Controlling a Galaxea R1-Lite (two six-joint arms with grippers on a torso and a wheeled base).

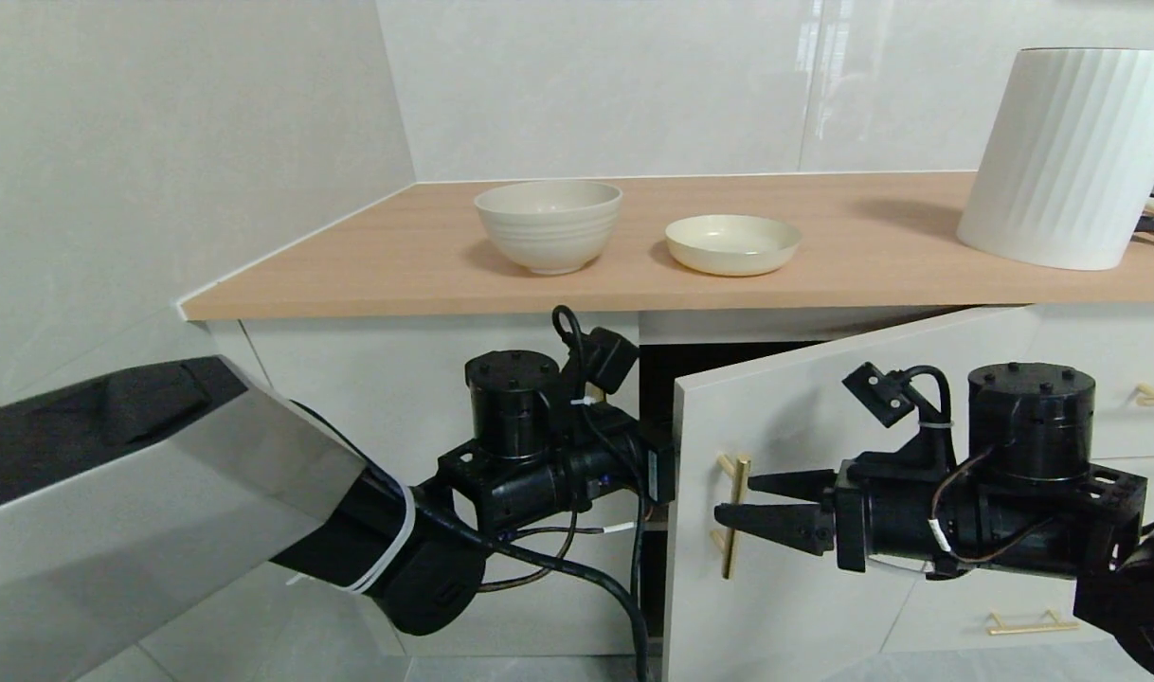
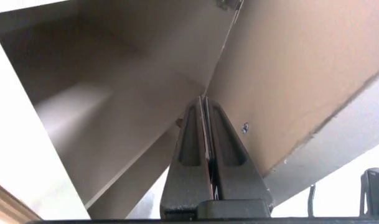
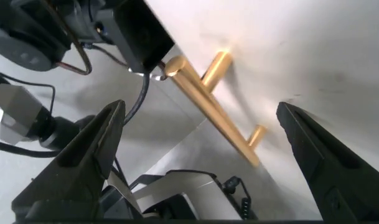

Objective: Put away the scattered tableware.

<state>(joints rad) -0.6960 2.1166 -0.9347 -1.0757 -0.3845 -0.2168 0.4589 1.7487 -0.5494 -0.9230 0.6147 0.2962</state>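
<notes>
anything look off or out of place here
Only the cabinet door, standing partly open below the counter, with the left gripper poked into the gap. The bowl and dish sit upright on the counter; nothing looks spilled or broken.

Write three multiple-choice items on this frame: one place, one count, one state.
1. Where is the bowl?
A) on the wooden counter, left of the shallow dish
B) inside the cabinet
C) on the floor

2. How many vessels stand on the counter left of the white ribbed cylinder?
A) one
B) two
C) four

3. The right pincer, at the gold handle of the ajar cabinet door, is:
A) open
B) shut on the handle
C) shut on a spoon

Key:
1 A, the head view shows the bowl on the counter with the dish to its right.
2 B, only the bowl and the dish stand there.
3 A, the right wrist view shows its fingers spread wide.
</notes>
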